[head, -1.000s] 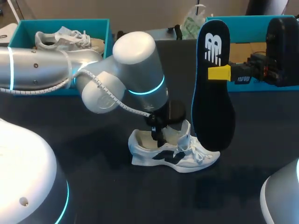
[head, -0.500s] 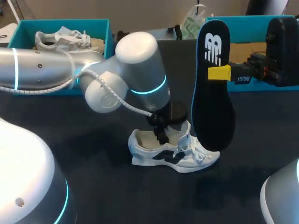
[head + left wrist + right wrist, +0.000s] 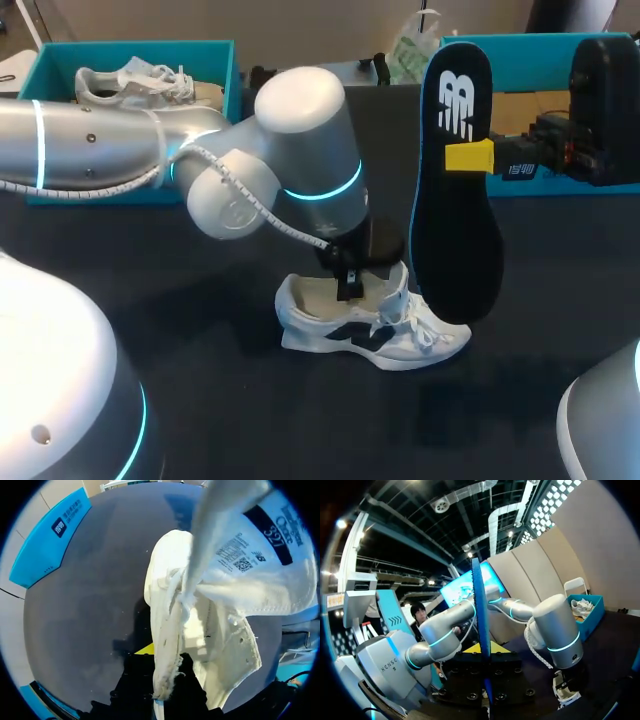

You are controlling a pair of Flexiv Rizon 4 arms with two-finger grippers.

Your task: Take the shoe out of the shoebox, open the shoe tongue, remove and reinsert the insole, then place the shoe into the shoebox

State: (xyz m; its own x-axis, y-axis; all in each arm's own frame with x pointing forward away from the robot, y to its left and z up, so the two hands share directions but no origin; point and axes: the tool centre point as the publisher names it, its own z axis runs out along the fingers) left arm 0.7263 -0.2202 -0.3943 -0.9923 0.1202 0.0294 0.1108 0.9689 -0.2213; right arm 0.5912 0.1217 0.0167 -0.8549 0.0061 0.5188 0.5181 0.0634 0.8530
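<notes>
A white shoe (image 3: pixel 372 335) with a black side mark lies on the dark table, toe to the right. My left gripper (image 3: pixel 350 288) reaches down into its opening. In the left wrist view the left gripper (image 3: pixel 162 680) is shut on a white fabric edge of the shoe's upper (image 3: pixel 167 630), beside the labelled tongue (image 3: pixel 260 565). My right gripper (image 3: pixel 468 157) is shut on the black insole (image 3: pixel 455 180), held upright just right of the shoe and above its toe. In the right wrist view the insole (image 3: pixel 481 625) stands edge-on between the fingers of my right gripper (image 3: pixel 481 651).
A teal shoebox (image 3: pixel 40 70) at the back left holds a second white shoe (image 3: pixel 150 85). Another teal box (image 3: pixel 540 50) stands at the back right behind my right arm. A green-white bag (image 3: pixel 410 50) lies at the back middle.
My left gripper's fingers closed from wide open onto the shoe's fabric edge, and the left arm shifted slightly right. The right arm and insole stayed put.
</notes>
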